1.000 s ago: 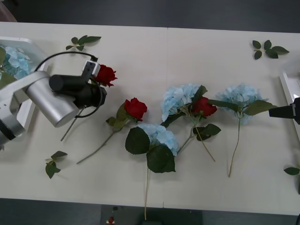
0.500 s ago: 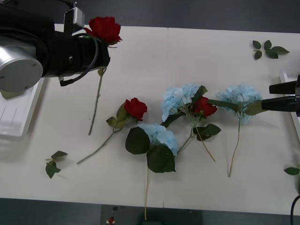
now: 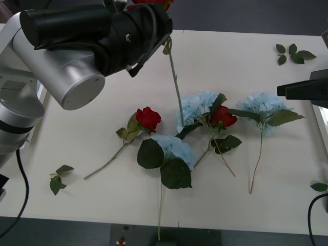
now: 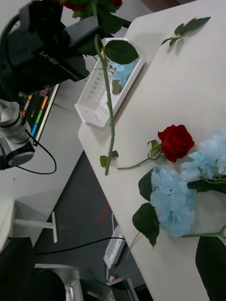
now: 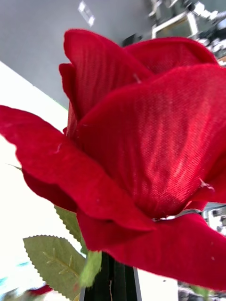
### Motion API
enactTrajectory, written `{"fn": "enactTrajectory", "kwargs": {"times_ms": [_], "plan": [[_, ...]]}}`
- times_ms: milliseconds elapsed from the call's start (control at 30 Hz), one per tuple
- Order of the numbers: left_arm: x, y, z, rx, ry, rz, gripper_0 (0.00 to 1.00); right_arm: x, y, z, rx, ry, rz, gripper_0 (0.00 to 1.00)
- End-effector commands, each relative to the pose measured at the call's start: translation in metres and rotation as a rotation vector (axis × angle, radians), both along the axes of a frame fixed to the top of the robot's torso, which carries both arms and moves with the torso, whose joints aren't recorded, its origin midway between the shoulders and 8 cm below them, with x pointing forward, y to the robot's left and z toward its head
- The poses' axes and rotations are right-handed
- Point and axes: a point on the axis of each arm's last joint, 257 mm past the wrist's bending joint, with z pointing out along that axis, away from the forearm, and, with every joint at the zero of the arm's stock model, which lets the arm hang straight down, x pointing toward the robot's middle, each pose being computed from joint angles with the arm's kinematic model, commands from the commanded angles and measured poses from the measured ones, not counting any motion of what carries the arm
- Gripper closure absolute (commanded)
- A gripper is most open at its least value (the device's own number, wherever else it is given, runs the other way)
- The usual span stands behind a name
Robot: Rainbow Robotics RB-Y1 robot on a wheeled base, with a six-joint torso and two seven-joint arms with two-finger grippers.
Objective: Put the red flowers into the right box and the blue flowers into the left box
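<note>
Near edge of the table (image 3: 77, 205): blue flowers (image 3: 174, 148) lying flat, one cluster nearest, two more just behind it. 2 red flowers (image 3: 148, 118) also flat, one left of centre, one tucked between the blue clusters w/ leaves overlapping. Loose leaf sprig (image 3: 59, 177) at near left, not task-relevant. Right gripper (image 3: 302, 89) sits at the right edge above the table, beside the right box (image 3: 322, 115), fingers open, moving in to take the rose. Further back/up: left gripper (image 3: 161, 28) is raised over the far left-centre w/ the held rose (image 5: 141, 141). Fingers clamped narrow on the stem just under the bloom; the bloom sits right in front of the wrist cam and the stem hangs free, tip just above the middle blue cluster. Left box (image 4: 106, 89) is off the left end, already has a blue bloom in it. Step in hand, imo: transport of a red flower, picked, not yet placed. Next move needs a carry toward centre-right for a hand-off to the right gripper; keep height so the dangling stem doesn't snag the blue clusters, then release once the right gripper has the stem.
</note>
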Motion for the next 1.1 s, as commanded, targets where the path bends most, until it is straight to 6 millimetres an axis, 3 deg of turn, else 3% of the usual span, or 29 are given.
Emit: {"fn": "enactTrajectory", "kwargs": {"times_ms": [33,200,400,900,967,1033,1100], "plan": [[-0.021,-0.05,0.046,-0.132,-0.039,-0.044,1.0,0.008,0.019,0.018,0.019,0.014,0.0,0.0],[-0.031,-0.073,0.061,-0.21,-0.036,-0.053,1.0,0.021,0.041,0.022,0.024,0.033,-0.004,0.0],[-0.039,-0.089,0.066,-0.257,-0.028,-0.061,1.0,0.035,0.064,0.021,0.018,0.03,-0.014,0.0],[-0.038,-0.089,0.069,-0.296,-0.017,-0.045,1.0,0.044,0.108,0.027,0.055,0.044,0.006,0.0],[-0.038,-0.089,0.071,-0.298,-0.022,-0.042,1.0,0.045,0.113,0.027,0.066,0.047,0.01,0.17],[-0.037,-0.088,0.07,-0.298,-0.021,-0.039,1.0,0.045,0.117,0.028,0.076,0.052,0.012,0.59],[-0.036,-0.087,0.071,-0.298,-0.024,-0.034,1.0,0.045,0.12,0.029,0.085,0.057,0.012,0.86]]}}
